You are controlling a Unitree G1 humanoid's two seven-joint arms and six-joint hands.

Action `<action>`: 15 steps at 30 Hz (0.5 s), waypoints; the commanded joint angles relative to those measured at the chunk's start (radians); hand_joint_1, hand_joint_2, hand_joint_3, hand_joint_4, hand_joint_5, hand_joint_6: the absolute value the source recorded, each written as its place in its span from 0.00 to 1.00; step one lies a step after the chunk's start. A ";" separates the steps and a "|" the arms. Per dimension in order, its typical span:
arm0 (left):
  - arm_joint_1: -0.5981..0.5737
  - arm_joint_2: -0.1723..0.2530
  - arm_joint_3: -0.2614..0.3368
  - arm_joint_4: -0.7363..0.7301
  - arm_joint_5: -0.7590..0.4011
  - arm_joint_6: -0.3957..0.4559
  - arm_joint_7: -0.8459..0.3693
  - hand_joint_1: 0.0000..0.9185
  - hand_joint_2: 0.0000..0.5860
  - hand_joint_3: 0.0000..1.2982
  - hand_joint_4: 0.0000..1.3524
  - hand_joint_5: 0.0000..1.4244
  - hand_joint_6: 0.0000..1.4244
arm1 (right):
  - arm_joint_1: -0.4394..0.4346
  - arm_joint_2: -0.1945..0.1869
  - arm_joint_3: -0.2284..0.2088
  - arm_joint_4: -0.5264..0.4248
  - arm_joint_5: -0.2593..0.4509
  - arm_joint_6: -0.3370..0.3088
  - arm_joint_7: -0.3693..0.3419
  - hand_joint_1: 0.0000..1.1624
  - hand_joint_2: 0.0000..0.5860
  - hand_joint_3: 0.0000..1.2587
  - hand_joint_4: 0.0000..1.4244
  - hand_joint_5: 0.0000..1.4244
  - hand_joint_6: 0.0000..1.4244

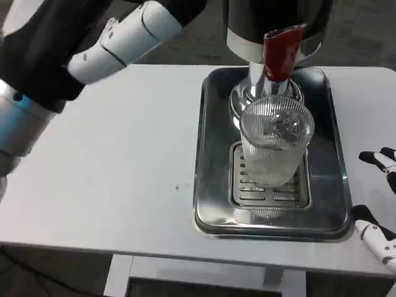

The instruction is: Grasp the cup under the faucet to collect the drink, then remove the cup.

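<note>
A clear ribbed cup (275, 145) stands upright on the slotted drip grate (244, 195) of a steel tray (213, 154). Right above it is the faucet with a red lever (281, 52), fixed to a dark dispenser body (278, 18). My left hand (117, 43) is raised at the upper left, close to the camera and blurred; a white finger stretches toward the dispenser, well clear of the cup, and it holds nothing. My right hand (378, 198) shows at the right edge beside the tray, fingertips (377, 159) apart, not touching the cup.
The white table (124, 167) lies bare to the left of the tray. Its front edge runs along the bottom, with a table leg (120, 278) below. The tray's raised rim sits between my right hand and the cup.
</note>
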 commanded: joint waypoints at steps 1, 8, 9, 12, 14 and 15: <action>-0.100 -0.010 -0.078 0.106 -0.093 0.035 -0.103 0.00 0.22 0.20 0.16 0.22 0.22 | -0.005 0.001 0.027 -0.005 -0.019 0.012 -0.014 0.30 0.84 0.07 0.00 0.00 0.03; -0.172 -0.062 -0.126 0.213 -0.119 0.032 -0.144 0.00 0.21 0.19 0.15 0.21 0.21 | -0.011 0.003 0.045 -0.005 -0.039 0.027 -0.016 0.30 0.84 0.08 0.00 0.00 0.03; -0.177 -0.068 -0.129 0.224 -0.117 0.030 -0.146 0.00 0.21 0.19 0.15 0.21 0.21 | -0.010 0.003 0.047 -0.005 -0.041 0.028 -0.016 0.30 0.84 0.08 0.00 0.00 0.03; -0.194 -0.090 -0.147 0.252 -0.117 0.038 -0.155 0.00 0.21 0.19 0.15 0.21 0.21 | -0.008 0.004 0.049 -0.005 -0.045 0.032 -0.017 0.30 0.84 0.08 0.00 0.00 0.03; -0.196 -0.101 -0.160 0.261 -0.116 0.041 -0.160 0.00 0.20 0.19 0.15 0.21 0.21 | -0.009 0.004 0.050 -0.006 -0.046 0.033 -0.017 0.30 0.84 0.08 0.00 0.00 0.03; -0.195 -0.105 -0.165 0.264 -0.115 0.040 -0.164 0.00 0.20 0.19 0.15 0.21 0.21 | -0.010 0.004 0.051 -0.006 -0.047 0.033 -0.017 0.30 0.84 0.08 0.00 0.00 0.03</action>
